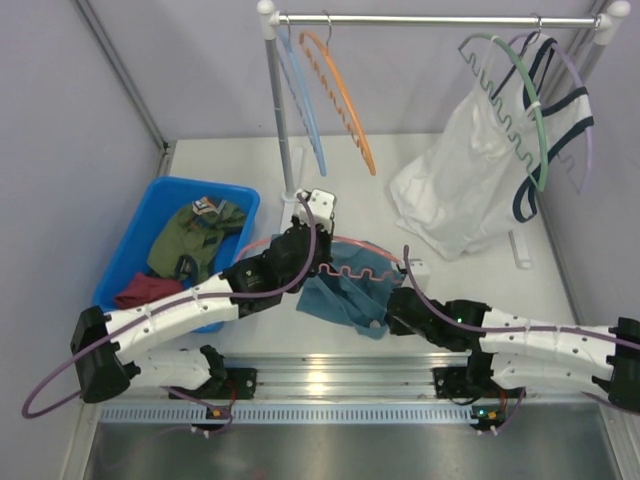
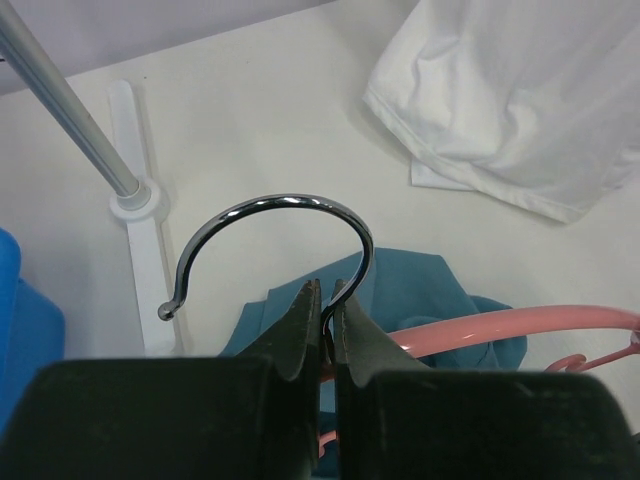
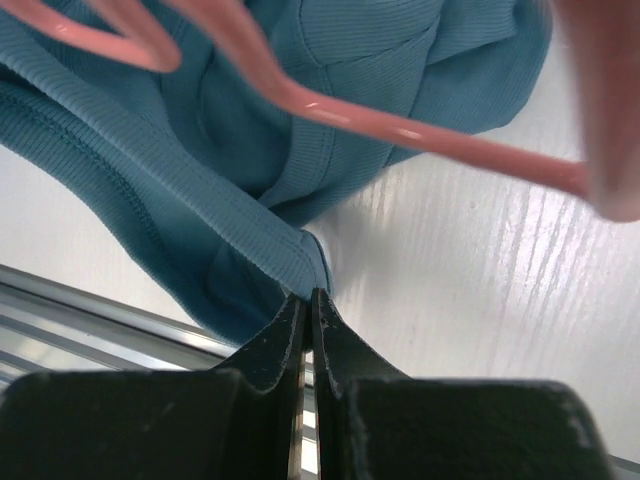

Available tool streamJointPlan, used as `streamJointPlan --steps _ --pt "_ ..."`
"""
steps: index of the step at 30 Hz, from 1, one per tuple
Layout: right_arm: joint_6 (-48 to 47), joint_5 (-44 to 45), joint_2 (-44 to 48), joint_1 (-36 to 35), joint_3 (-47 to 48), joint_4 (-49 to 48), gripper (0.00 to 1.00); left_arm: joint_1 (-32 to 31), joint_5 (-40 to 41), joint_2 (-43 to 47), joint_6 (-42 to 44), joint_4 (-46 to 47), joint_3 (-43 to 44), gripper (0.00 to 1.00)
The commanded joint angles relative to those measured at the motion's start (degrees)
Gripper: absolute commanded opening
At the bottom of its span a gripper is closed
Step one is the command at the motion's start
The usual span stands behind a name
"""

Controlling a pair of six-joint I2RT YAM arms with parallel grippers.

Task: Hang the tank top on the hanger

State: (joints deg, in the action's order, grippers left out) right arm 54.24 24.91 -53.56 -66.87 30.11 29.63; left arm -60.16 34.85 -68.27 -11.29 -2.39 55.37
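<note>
The teal tank top (image 1: 345,300) lies crumpled on the white table between the two arms. Over it lies the salmon hanger (image 1: 370,246), wavy inner edge down. My left gripper (image 1: 312,240) is shut on the hanger's metal hook (image 2: 290,205), the wire pinched between the tips of the left gripper (image 2: 326,295). The pink bar (image 2: 520,325) runs right over the tank top (image 2: 420,290). My right gripper (image 1: 385,318) sits at the tank top's near right corner. In its wrist view the right gripper (image 3: 309,297) is shut on the ribbed hem of the tank top (image 3: 250,120), below the hanger (image 3: 400,130).
A blue bin (image 1: 130,250) at left holds an olive garment (image 1: 195,235) and a dark red cloth (image 1: 145,290). The clothes rack rail (image 1: 430,18) at the back carries an orange hanger (image 1: 345,100), a blue hanger (image 1: 305,110) and a green hanger (image 1: 530,110) with a white top (image 1: 460,190). The rack's foot (image 2: 140,250) stands close ahead on the left.
</note>
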Motion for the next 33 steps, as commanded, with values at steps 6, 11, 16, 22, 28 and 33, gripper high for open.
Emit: streamJointPlan --steps 6,11,16,22,28,33 --pt "-1.0 0.9 5.6 3.3 -0.5 2.9 0.0 -0.1 -2.8 5.1 2.8 2.7 0.6 0.0" --pt "-1.9 1.1 7.6 4.6 -0.5 4.3 0.0 -0.1 -4.6 6.8 3.6 0.9 -0.1 0.0" --pt "-2.6 1.6 9.7 5.1 -0.2 6.1 0.0 -0.2 -5.0 8.1 4.4 0.5 -0.6 0.0" --pt "-2.9 1.9 11.4 5.3 -0.1 7.5 0.0 -0.2 -4.6 9.2 4.9 0.5 -1.2 0.0" --pt "-3.2 2.0 12.8 5.6 -0.1 8.4 0.0 -0.2 -4.7 10.2 6.0 0.5 -1.3 0.0" --pt "-3.8 2.4 13.6 5.8 0.3 9.5 0.0 -0.1 -5.9 10.8 8.0 0.3 -1.4 0.0"
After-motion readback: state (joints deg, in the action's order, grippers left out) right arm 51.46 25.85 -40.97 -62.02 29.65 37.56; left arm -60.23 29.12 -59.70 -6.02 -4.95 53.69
